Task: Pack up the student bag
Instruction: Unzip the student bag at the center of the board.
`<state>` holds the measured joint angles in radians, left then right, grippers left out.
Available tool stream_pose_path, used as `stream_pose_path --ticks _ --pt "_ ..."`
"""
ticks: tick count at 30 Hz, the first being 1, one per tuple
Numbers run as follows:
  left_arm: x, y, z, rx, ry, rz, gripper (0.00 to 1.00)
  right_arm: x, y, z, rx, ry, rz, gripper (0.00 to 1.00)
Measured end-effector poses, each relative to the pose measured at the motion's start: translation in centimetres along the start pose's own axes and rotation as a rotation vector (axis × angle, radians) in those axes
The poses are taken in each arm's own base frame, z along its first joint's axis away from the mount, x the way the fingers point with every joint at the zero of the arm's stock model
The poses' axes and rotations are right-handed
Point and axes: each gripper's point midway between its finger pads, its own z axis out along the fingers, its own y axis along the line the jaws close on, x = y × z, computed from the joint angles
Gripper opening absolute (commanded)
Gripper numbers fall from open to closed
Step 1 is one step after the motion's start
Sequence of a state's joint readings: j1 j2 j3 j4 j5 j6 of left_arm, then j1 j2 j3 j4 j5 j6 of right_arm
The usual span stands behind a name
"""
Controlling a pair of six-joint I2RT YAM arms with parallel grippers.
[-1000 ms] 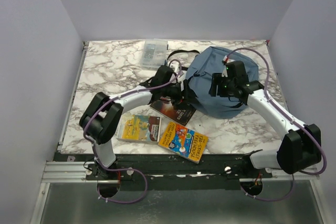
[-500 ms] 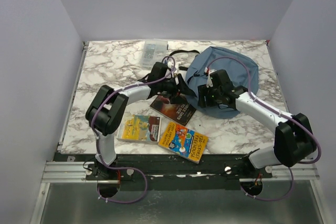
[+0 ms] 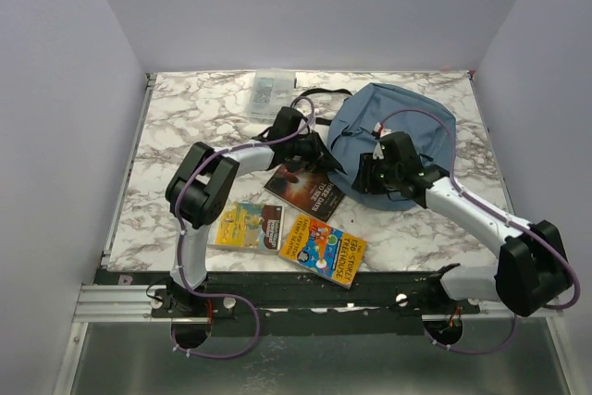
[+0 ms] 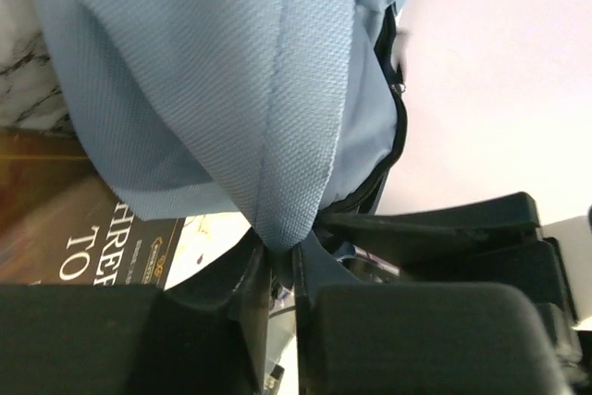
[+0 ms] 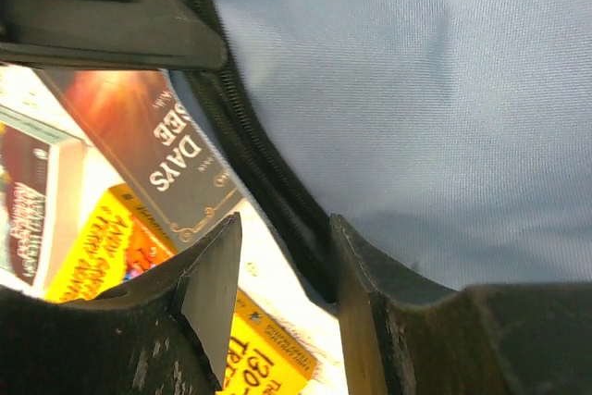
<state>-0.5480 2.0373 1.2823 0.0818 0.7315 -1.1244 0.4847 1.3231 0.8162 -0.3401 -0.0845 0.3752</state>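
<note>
Overhead, student bag point(image 3: 407, 122): laid at the far right of the bench point(image 3: 185, 127), rounded top turned away from the arms.
Overhead, left gripper point(image 3: 319, 147): pressed against the bag's near-left edge; the jaws cannot be made out from above.
Overhead, right gripper point(image 3: 363, 173): set at the bag's near edge, just right of the left gripper.
Overhead, books: a dark book point(image 3: 305, 190) is found touching the bag's near-left edge; a yellow book point(image 3: 324, 247) and a third book point(image 3: 245, 226) are laid nearer the arms, apart from the bag.
Overhead, clear box point(image 3: 268, 92): placed left of the bag.
Left wrist, left gripper point(image 4: 280, 270): almost closed, with a fold of the student bag point(image 4: 213, 71) pinched between the fingers.
Left wrist, dark book point(image 4: 83, 238): partly covered by the bag.
Right wrist, right gripper point(image 5: 285, 228): held partly open astride the black zip point(image 5: 250, 145) of the student bag point(image 5: 416, 90); bench is seen between one finger and the zip.
Right wrist, books: the dark book point(image 5: 157, 145) and yellow book point(image 5: 268, 358) are seen beside the zip edge.
</note>
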Motion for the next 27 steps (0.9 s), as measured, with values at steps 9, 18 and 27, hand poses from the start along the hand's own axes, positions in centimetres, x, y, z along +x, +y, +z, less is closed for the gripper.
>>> stream_pose_path --ticks 9,18,27 --pt "-0.1 -0.9 0.3 0.163 -0.063 0.076 0.0 0.0 2.0 -2.7 -0.124 -0.114 0.122 0.34" --pt "0.1 -3.4 -0.1 0.38 -0.092 0.074 0.0 8.1 1.4 1.1 -0.181 0.087 0.275 0.36" --pt "0.1 -4.7 -0.9 0.446 -0.101 0.105 0.0 -2.7 3.4 -4.8 -0.149 -0.135 0.063 0.56"
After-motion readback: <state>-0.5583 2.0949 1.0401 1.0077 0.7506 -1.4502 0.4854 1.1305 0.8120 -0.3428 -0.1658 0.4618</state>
